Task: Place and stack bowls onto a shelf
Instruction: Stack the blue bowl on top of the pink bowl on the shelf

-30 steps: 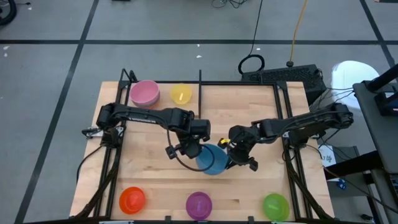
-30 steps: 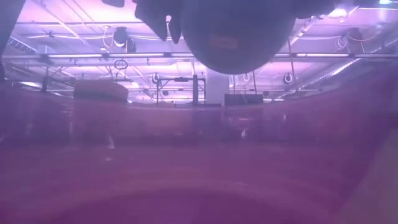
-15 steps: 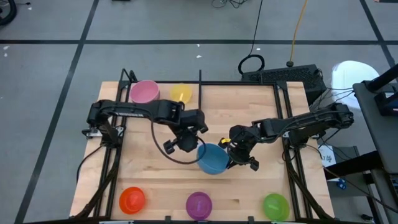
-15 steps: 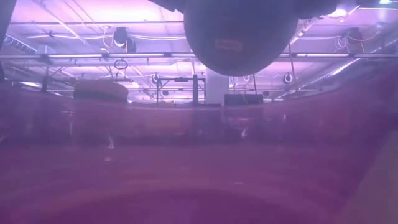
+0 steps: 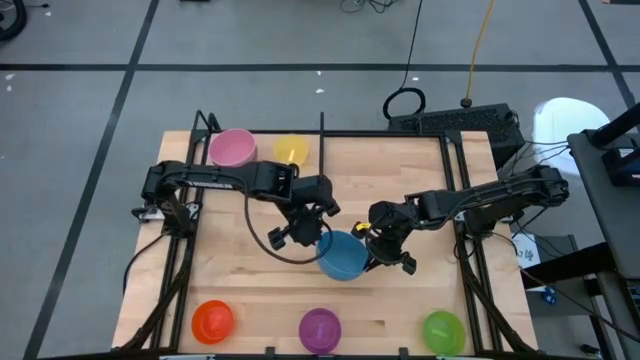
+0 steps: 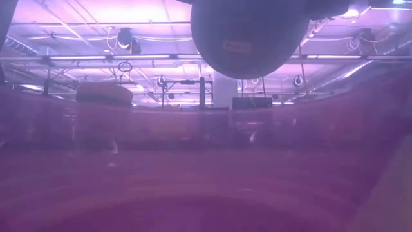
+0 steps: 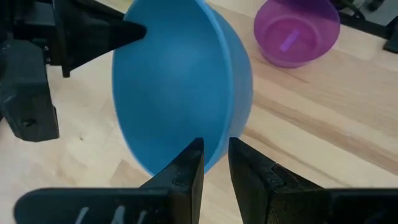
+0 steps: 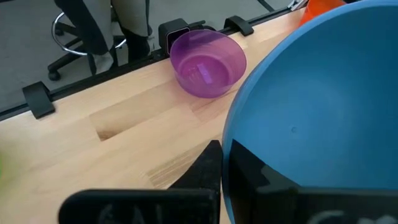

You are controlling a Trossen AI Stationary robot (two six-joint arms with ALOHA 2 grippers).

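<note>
one blue bowl underside label, writing unreadable.

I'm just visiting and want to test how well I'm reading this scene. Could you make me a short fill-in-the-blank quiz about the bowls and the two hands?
1. The right hand is shut on the rim of the ____ bowl.
2. At the table's front edge, the purple bowl sits between the orange bowl and the ____ one.
3. At the back, beside the pink bowl, sits the ____ bowl.
4. The left hand is ____ around the held bowl's rim.

Missing words: blue; green; yellow; open
</note>
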